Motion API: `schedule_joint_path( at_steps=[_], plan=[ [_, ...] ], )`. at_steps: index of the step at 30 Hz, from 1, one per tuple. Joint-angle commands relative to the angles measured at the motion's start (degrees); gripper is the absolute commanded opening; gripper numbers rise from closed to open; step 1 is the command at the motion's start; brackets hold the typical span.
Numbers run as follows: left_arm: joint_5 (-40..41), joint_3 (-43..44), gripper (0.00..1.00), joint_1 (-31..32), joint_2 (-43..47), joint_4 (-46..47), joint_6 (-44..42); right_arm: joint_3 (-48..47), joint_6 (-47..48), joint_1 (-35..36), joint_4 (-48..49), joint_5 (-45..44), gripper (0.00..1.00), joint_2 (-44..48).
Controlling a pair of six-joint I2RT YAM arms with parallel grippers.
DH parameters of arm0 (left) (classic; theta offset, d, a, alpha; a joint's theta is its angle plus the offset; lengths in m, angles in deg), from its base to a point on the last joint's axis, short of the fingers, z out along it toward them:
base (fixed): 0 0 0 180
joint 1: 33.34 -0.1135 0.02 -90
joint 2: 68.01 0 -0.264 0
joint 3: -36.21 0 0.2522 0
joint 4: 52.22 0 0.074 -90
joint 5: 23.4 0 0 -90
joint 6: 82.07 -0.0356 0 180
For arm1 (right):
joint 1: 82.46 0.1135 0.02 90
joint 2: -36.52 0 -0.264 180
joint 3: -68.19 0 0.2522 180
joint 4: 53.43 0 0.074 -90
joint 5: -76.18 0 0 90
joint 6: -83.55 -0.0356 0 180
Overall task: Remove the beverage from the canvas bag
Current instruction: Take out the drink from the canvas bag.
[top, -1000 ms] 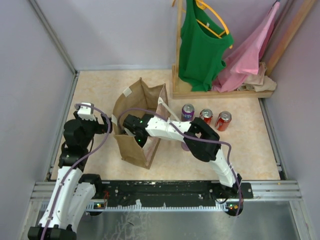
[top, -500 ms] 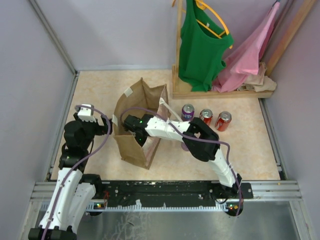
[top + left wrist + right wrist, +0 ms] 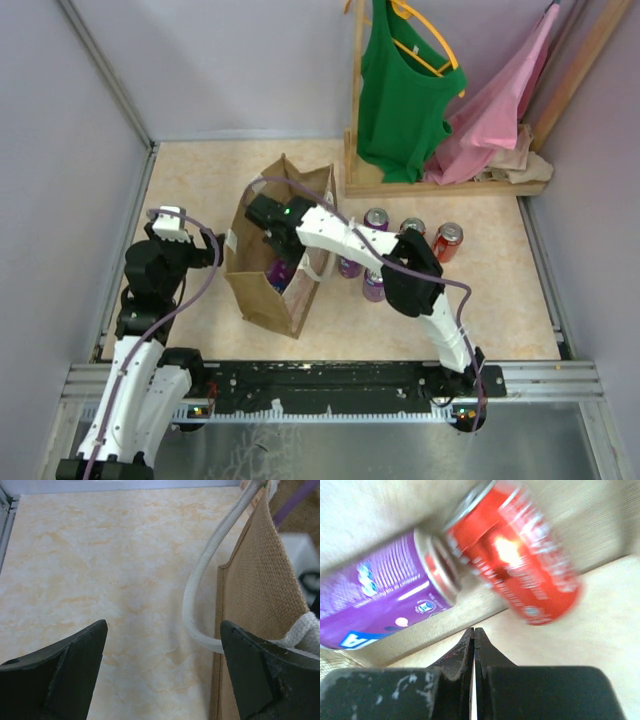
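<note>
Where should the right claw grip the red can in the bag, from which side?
Probably across the red can at mid-length, from above through the open canvas bag. It lies tilted on its side, one end near the purple can, leaving its round wall free. The right claw, shut and empty, must open first.

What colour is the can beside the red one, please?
Purple; the can shows best in the right wrist view.
</note>
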State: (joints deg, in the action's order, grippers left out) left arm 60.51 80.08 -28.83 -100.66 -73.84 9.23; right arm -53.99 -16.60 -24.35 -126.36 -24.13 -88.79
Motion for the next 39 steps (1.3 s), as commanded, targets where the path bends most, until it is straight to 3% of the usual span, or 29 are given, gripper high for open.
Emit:
schedule_joint_path(
  at_steps=[1,8,15,22,24,26,28,34,39],
  plan=[
    [-0.15,2.46,1.00,0.23,0.78,0.55,-0.68,-14.73,1.27,-0.86,-3.62,-8.80,0.00,9.31],
    [0.63,4.55,1.00,0.23,1.06,-0.27,-1.64,-21.32,1.59,-0.89,-4.26,-9.55,0.00,13.10],
    [1.75,6.48,1.00,0.25,1.60,0.86,-0.63,-14.92,0.33,-0.80,0.55,-8.52,0.00,18.93],
    [-2.31,12.51,1.00,0.23,0.14,2.45,-0.34,-9.28,0.08,-0.80,8.09,-10.12,0.28,26.70],
    [-3.60,14.38,1.00,0.23,-0.27,3.62,-0.39,-7.77,0.42,-0.80,11.47,-10.64,0.40,29.41],
    [-6.20,15.79,0.93,0.23,-0.44,5.25,-1.29,-5.60,0.69,-0.67,15.40,-11.64,0.57,33.52],
    [-9.63,17.07,0.73,0.23,-0.68,6.78,-1.82,-2.16,1.12,-0.43,19.56,-13.38,0.72,37.45],
    [-17.42,18.42,0.33,0.25,-2.53,11.60,1.03,9.18,1.76,-0.45,30.79,-16.54,0.77,50.76],
    [-30.05,17.77,0.22,0.28,-6.27,16.74,1.96,11.88,3.19,-0.45,30.76,-19.91,0.80,54.27]
  ],
)
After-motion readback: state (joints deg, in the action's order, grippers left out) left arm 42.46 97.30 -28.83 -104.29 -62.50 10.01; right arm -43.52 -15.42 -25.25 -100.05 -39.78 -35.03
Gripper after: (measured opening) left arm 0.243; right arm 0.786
